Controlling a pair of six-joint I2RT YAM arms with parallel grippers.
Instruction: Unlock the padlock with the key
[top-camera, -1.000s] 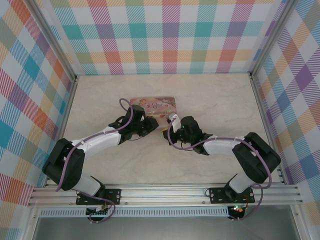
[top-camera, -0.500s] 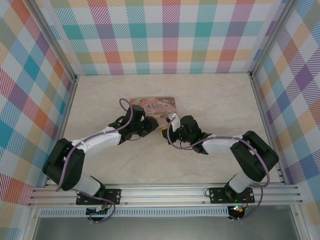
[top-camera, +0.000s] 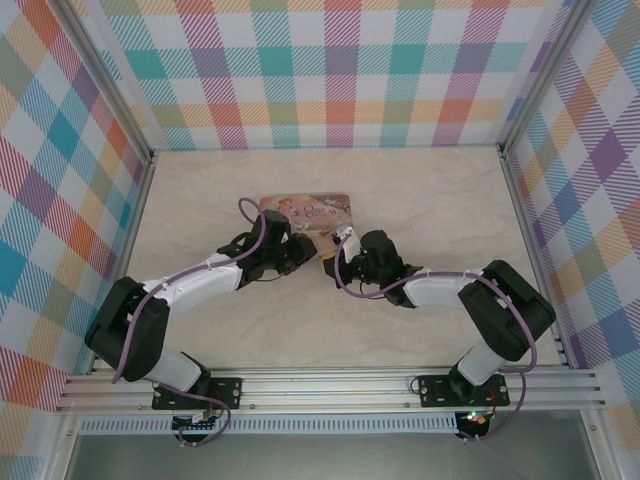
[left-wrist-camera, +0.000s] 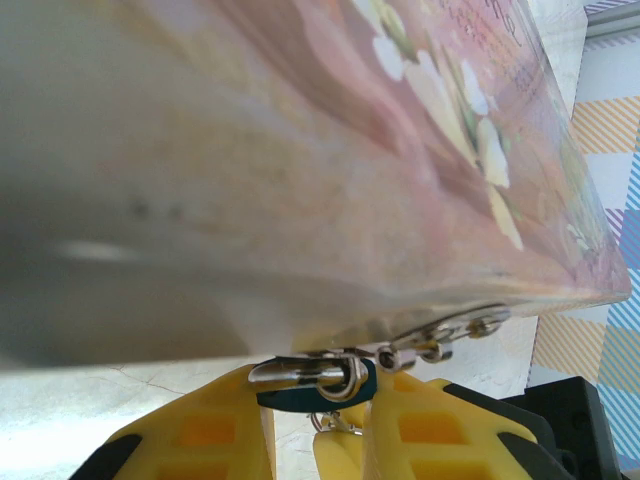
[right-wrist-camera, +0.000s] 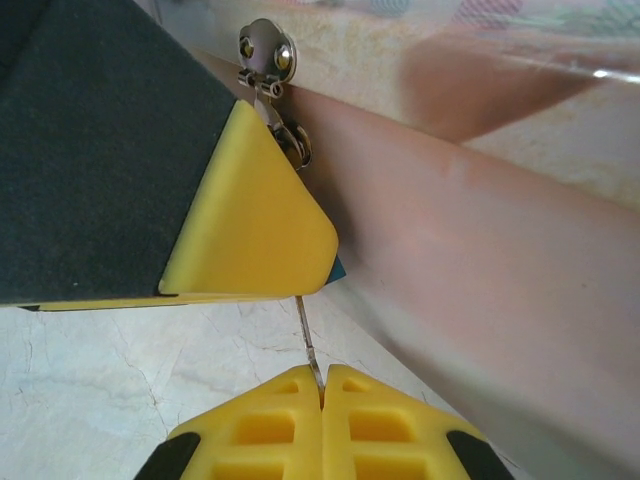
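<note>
The padlock (left-wrist-camera: 306, 398) shows as a sliver of teal body pinched between the yellow fingers (left-wrist-camera: 200, 440) of the left gripper (left-wrist-camera: 315, 420), right against the lower edge of the pink illustrated tin (left-wrist-camera: 300, 150). Its silver shackle (left-wrist-camera: 303, 373) lies across the top of the teal body, touching the tin's edge. A short run of small silver links (left-wrist-camera: 440, 340) hangs along that same edge just beside it.

In the right wrist view, a corner of the teal body (right-wrist-camera: 337, 268) peeks out from under the left gripper's yellow pad (right-wrist-camera: 255, 220). The right gripper (right-wrist-camera: 322, 395) has its jaws pressed together on the key (right-wrist-camera: 308, 340). The key is a thin metal sliver that rises from between the fingertips toward the padlock. Whether its tip has entered the lock cannot be told. A round silver clasp (right-wrist-camera: 265, 55) sits on the side of the tin (right-wrist-camera: 480, 260) above the pad.

From above, both arms reach in low over the marbled worktop (top-camera: 430, 200). The left gripper (top-camera: 298, 252) and the right gripper (top-camera: 338, 258) meet nearly tip to tip at the near long side of the tin (top-camera: 305, 211).
</note>
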